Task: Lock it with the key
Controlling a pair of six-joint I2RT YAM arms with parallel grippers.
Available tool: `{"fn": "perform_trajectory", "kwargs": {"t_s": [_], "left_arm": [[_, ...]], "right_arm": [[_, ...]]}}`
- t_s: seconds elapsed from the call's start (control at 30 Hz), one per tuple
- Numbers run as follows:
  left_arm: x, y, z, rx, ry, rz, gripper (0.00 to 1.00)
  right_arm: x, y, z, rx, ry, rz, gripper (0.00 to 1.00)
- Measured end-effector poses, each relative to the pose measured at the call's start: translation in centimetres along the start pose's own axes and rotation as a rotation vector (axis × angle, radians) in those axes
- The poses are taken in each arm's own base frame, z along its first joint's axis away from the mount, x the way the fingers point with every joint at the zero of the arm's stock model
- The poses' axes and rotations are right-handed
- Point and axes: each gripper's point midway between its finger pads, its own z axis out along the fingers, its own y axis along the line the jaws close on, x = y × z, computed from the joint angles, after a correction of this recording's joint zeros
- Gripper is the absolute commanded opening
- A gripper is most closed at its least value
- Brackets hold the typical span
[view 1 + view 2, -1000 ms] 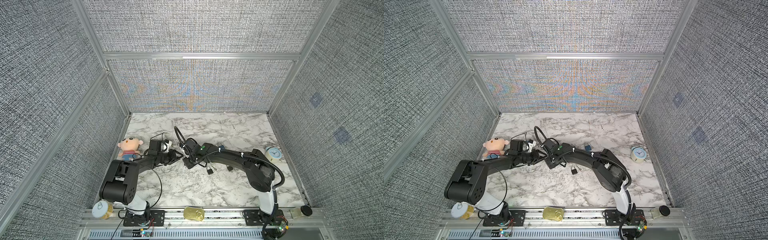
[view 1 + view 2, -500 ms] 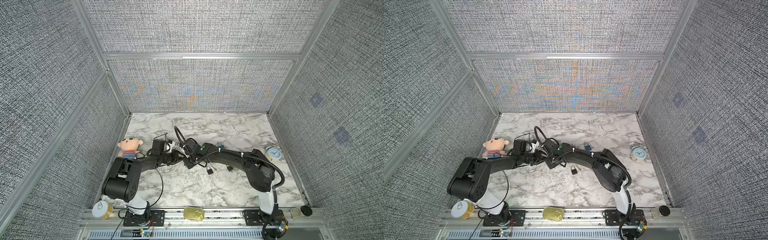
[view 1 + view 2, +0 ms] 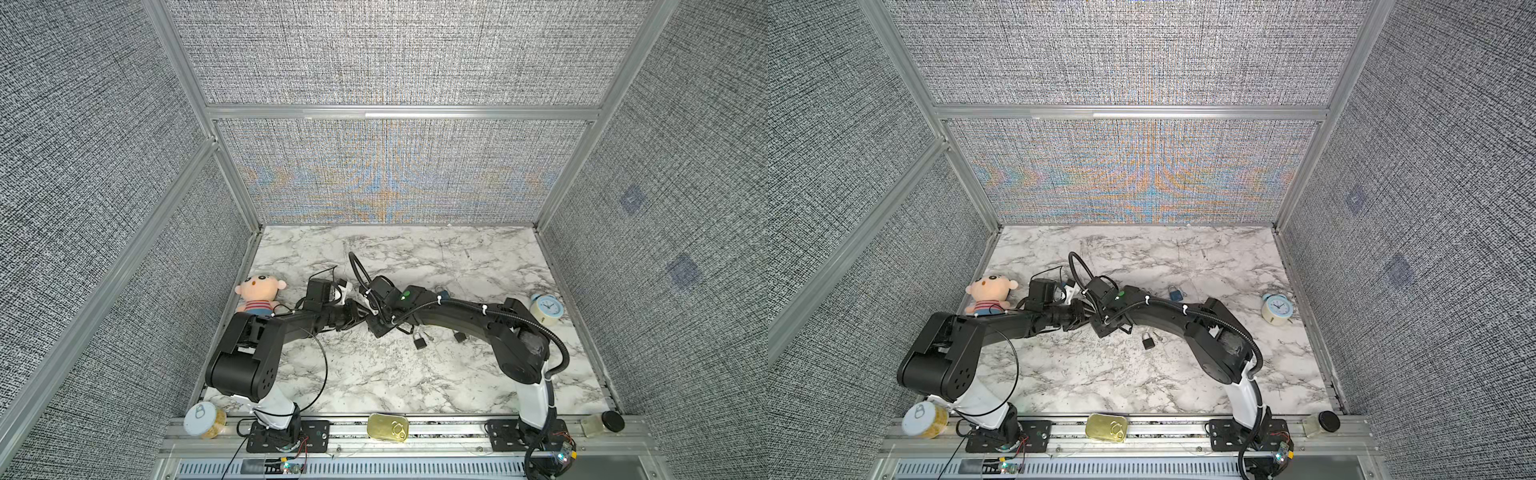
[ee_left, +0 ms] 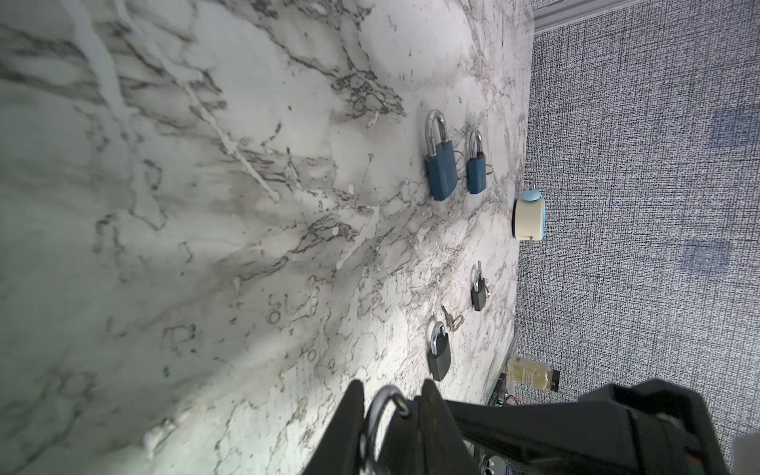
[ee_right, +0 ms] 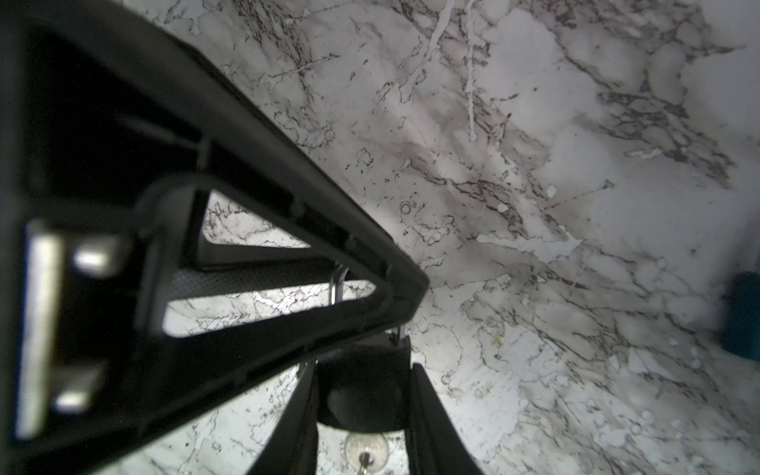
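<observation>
Left of the centre of the surface (image 3: 374, 374), the right gripper clasps the body of a black padlock (image 5: 362, 386), its fingers against both sides. A silver key (image 5: 366, 450) shows at the body's bottom end. The left gripper (image 5: 390, 288), meeting it tip to tip, is closing in around the shackle (image 5: 337, 283).

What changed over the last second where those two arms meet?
The left hand edged toward the right hand and closed in around the shackle of the padlock held there; whether it grips yet is unclear. The right hand kept holding the padlock, key in place. Other locks, doll and clock stayed put.
</observation>
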Motion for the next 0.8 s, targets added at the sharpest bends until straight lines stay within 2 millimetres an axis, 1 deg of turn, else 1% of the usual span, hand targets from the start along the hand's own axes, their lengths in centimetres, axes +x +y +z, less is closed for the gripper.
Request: {"fn": "perform_trajectory", "kwargs": {"t_s": [0.07,0.17,0.27,0.3,0.4,0.43,0.5,0.57,0.67,0.8], "left_arm": [[0.0,0.0,0.0,0.0,0.0,0.0,0.22],[0.0,0.0,0.1,0.0,0.002,-0.001,0.15],[0.1,-0.2,0.2,0.016,0.013,-0.008,0.02],[0.1,-0.5,0.2,0.029,0.016,0.002,0.0],[0.2,-0.6,0.4,0.04,0.027,0.004,0.0],[0.3,-0.6,0.4,0.041,0.028,0.003,0.0],[0.4,-0.8,0.5,0.05,0.03,0.006,0.0],[0.5,-0.9,0.4,0.051,0.026,0.011,0.0],[0.5,-1.2,0.0,0.05,0.011,-0.003,0.0],[-0.8,-3.6,-1.0,0.083,-0.041,0.033,0.0]], "right_arm": [[0.0,0.0,0.0,0.0,0.0,0.0,0.26],[-0.1,0.0,-0.1,-0.001,-0.002,0.0,0.26],[-0.1,0.0,-0.4,-0.002,-0.004,0.012,0.26],[0.0,0.0,-0.3,0.0,0.001,0.014,0.26],[0.1,-0.2,-0.4,0.001,0.008,0.017,0.26],[0.2,-0.3,-0.4,0.0,0.009,0.02,0.29],[0.4,-0.4,-0.6,-0.012,0.011,0.028,0.42],[0.4,-0.4,-0.9,-0.045,0.003,0.043,0.51],[-0.1,-0.8,-2.2,-0.104,-0.051,0.077,0.53],[-0.2,-1.6,-4.5,-0.209,-0.126,0.132,0.53]]}}
